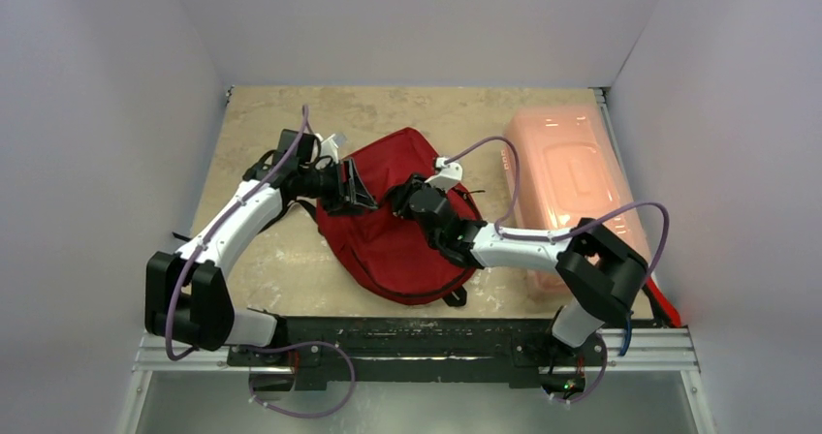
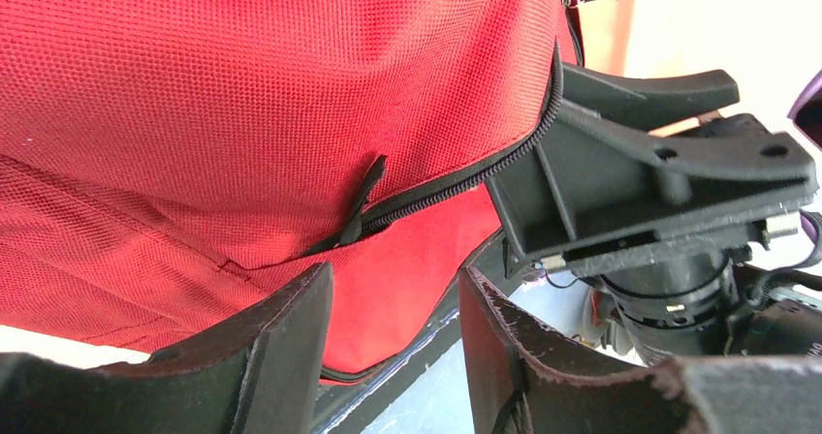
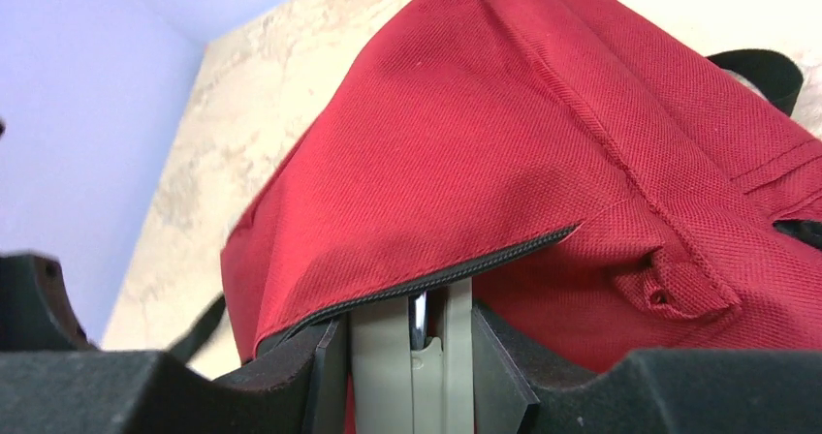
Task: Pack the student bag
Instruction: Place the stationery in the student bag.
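At the far left the wall runs along the table, and a strip of bare top lies between that wall and the bag. Our left gripper sits at the bag's upper left edge. Its jaws stand apart with nothing between them. In the wrist view we see red cloth just beyond them, crossed by the zipper with its pull.

The bag lies flat in the middle of the table, between our two arms. Our right gripper is over its upper middle, near the left one, so there is little room between them. Its jaws are closed narrow on a grey slab tucked under the zipper's lip; we cannot tell what the slab is. A black strap shows past the bag.

To the right, a pink box lies near the bag, along the right wall. Our right arm's elbow hangs over its near end.
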Controlling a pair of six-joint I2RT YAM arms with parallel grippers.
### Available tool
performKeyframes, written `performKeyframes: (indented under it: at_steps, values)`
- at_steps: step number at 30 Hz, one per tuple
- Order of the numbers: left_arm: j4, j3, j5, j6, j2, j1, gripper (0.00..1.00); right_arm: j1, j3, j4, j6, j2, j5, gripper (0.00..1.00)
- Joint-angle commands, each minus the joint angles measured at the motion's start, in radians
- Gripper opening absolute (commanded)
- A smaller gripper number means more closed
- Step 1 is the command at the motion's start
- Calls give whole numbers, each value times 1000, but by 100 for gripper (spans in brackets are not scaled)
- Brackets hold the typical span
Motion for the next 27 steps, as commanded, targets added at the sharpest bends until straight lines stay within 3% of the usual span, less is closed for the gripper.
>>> performKeyframes:
  at_steps: [1, 4, 11, 15, 20, 27]
  values:
    - [21, -1, -9, 9, -43, 23, 49, -18, 40, 277, 242, 19, 146, 0]
    - [45, -16, 6, -6, -50, 46, 49, -26, 38, 333, 304, 48, 140, 0]
    - [67, -28, 17, -27, -8, 94, 51, -79, 33, 289, 623, 69, 41, 0]
    - [84, -34, -3, -31, 56, 128, 46, -92, 34, 348, 646, 101, 26, 0]
    - [79, -28, -28, -7, 121, 91, 44, -98, 43, 415, 726, 158, 4, 0]
    - [81, -61, -29, -19, 146, 65, 40, -99, 167, 420, 798, 259, 37, 0]
